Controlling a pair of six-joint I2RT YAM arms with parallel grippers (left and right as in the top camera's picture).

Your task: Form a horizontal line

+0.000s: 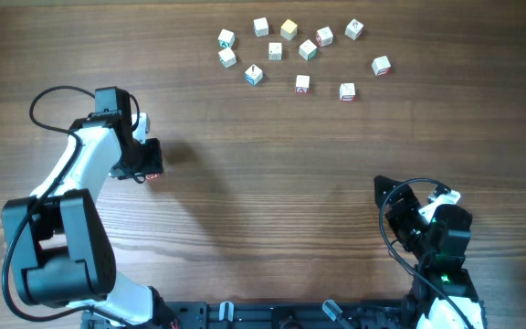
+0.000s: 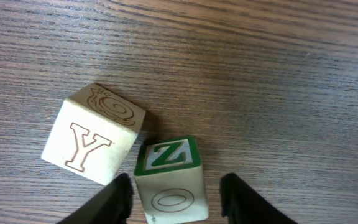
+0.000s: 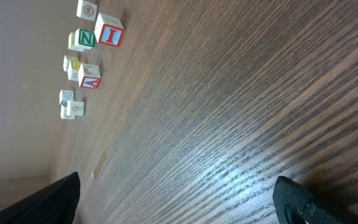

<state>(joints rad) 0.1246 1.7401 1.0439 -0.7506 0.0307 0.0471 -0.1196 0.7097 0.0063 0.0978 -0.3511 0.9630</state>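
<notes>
No horizontal line of cubes shows in any view. In the left wrist view, a whitish cube with a green Z face (image 2: 169,180) stands on the wood between the fingers of my left gripper (image 2: 176,186). The gripper is open, with a gap on each side of the cube, wider on the right. A larger-looking cube with a red-outlined Y (image 2: 92,140) sits just up and left of it, corner to corner and turned at an angle. Overhead, my left gripper (image 1: 150,167) is at the table's left. My right gripper (image 3: 179,199) is open over bare wood at the lower right (image 1: 393,203).
Several loose letter cubes (image 1: 275,50) lie scattered along the table's far edge, from the centre to the right. The right wrist view shows some of them (image 3: 110,34) far off. The left arm (image 1: 62,228) bends over the near left corner.
</notes>
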